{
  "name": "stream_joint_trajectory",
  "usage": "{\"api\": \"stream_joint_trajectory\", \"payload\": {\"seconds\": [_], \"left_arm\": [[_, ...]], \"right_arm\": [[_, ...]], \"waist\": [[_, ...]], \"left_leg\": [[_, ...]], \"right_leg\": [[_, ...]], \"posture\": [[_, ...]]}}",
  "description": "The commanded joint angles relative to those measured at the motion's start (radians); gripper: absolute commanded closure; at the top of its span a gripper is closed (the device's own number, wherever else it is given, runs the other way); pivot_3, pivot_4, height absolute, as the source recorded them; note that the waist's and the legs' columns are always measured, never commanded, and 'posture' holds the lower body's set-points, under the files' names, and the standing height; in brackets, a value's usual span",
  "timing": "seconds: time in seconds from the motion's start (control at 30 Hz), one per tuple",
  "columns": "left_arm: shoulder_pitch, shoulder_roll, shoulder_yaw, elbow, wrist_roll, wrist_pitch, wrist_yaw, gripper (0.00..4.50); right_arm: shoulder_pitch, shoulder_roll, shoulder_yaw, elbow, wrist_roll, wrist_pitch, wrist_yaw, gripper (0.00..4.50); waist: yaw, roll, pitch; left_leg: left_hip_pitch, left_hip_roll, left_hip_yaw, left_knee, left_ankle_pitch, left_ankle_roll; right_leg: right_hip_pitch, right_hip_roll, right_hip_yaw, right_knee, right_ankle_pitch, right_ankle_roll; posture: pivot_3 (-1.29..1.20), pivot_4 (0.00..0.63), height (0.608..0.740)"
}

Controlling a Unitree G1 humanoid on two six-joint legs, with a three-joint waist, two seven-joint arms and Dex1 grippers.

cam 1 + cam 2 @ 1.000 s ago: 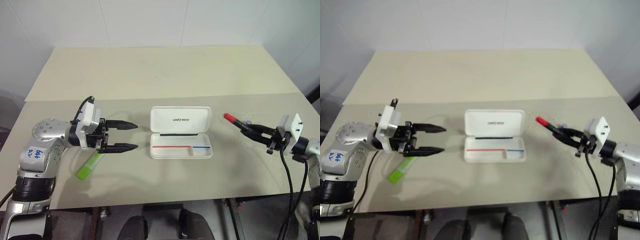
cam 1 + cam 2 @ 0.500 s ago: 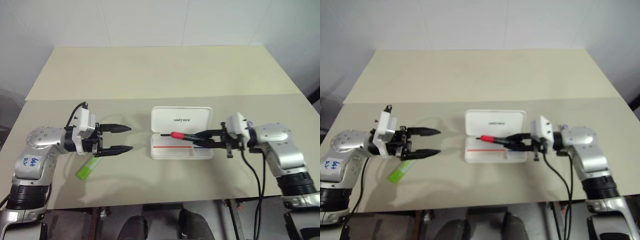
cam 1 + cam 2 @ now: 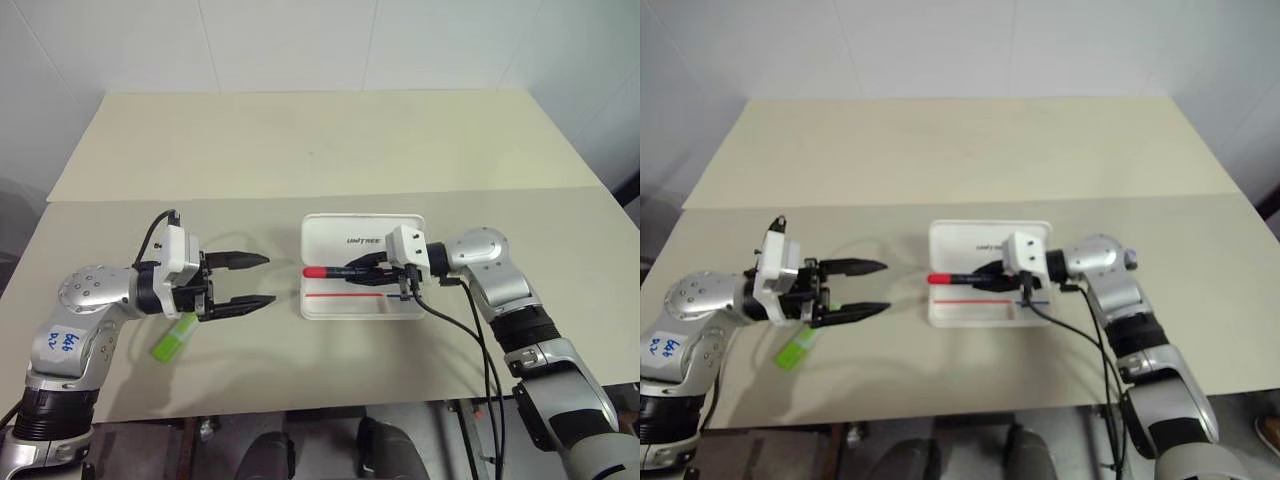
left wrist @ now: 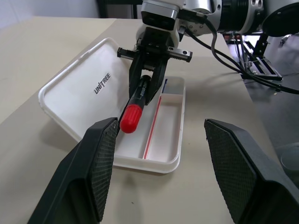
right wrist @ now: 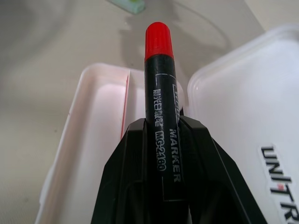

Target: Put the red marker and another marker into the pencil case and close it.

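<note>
Beige tabletop (image 3: pixel 330 150) carries the open pencil case (image 3: pixel 362 240). Right gripper (image 3: pixel 350 272) pinches the red marker (image 3: pixel 325 271) above its tray. Left gripper (image 3: pixel 262 281), jaws spread and empty, hovers beside the green highlighter (image 3: pixel 173 338).

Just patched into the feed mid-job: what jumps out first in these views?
The red marker, clamped in the right gripper, hangs over the tray of the open white pencil case at the table's middle. To the left, the left gripper hovers open and empty. A lime-green highlighter lies on the table beneath it.
</note>
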Motion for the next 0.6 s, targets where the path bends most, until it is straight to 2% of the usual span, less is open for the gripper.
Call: {"api": "stream_joint_trajectory", "payload": {"seconds": [0.03,0.2,0.27,0.4,0.6], "left_arm": [[-0.001,0.003,0.025,-0.036,-0.027,-0.002,0.010,1.33],[-0.013,0.001,0.020,-0.019,-0.026,-0.006,0.013,1.33],[-0.016,-0.002,0.017,-0.019,-0.027,-0.005,0.016,1.33],[-0.010,-0.012,0.017,-0.030,-0.028,-0.003,0.031,1.33],[0.100,-0.030,0.093,-0.079,-0.005,-0.026,0.130,1.33]], "right_arm": [[-0.020,-0.009,-0.027,-0.017,0.034,-0.040,0.039,2.47],[-0.007,-0.025,-0.032,-0.077,0.062,-0.018,0.063,0.60],[0.005,-0.024,-0.040,-0.123,0.084,-0.003,0.058,0.03],[0.059,-0.038,-0.101,-0.315,0.223,0.172,0.023,0.03],[0.186,-0.167,-0.230,-0.556,0.372,0.389,-0.020,0.03]], "waist": [[-0.001,0.000,0.000],[-0.001,0.000,0.000],[-0.001,0.000,0.000],[0.002,0.000,0.000],[0.004,0.000,0.000]], "left_leg": [[0.000,0.000,0.000,0.000,0.000,0.000],[0.000,0.000,0.000,0.000,0.000,0.000],[0.000,0.000,0.000,0.001,0.000,0.000],[0.000,0.001,0.000,0.001,0.000,0.000],[0.000,0.000,0.000,0.000,-0.002,0.000]], "right_leg": [[0.000,0.000,0.000,0.000,0.000,0.000],[0.000,0.000,0.000,0.000,0.000,0.000],[0.000,0.000,0.000,0.000,0.000,0.000],[0.000,0.000,0.000,0.000,0.000,0.000],[0.000,0.000,-0.001,0.001,0.000,0.000]], "posture": [[0.00,0.150,0.740],[0.00,0.150,0.740],[0.00,0.150,0.740],[0.00,0.150,0.740],[0.00,0.150,0.740]]}}
